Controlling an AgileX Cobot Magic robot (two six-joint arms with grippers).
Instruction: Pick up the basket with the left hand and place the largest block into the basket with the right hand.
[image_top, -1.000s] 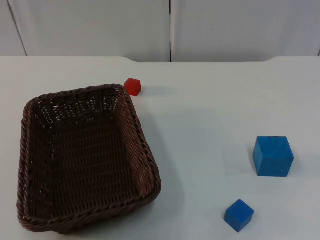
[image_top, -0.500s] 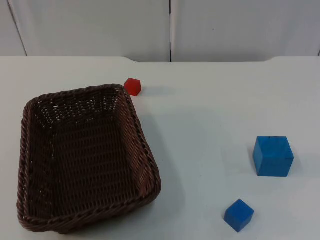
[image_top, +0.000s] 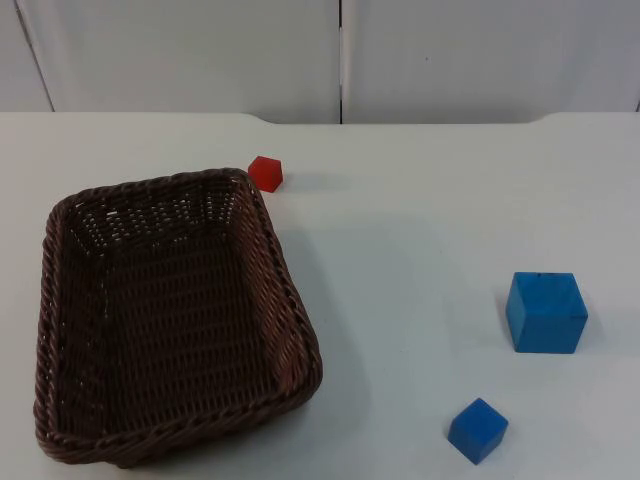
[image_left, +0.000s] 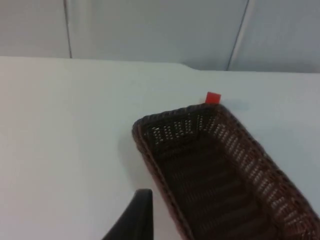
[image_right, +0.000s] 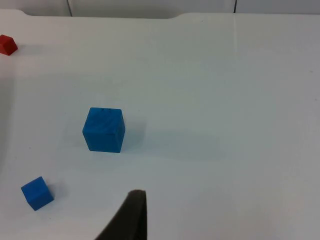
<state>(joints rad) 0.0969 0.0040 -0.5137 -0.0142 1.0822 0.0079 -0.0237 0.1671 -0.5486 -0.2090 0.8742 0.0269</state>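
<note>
Neither left gripper (image_left: 131, 220) nor right gripper (image_right: 127, 217) reveals its finger spread, both above bare table (image_top: 420, 210), apart from basket (image_top: 60, 300) and largest block (image_top: 545, 312).

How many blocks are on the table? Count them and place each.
3: large blue block at right, small blue block nearer the front, red block behind the basket.
</note>
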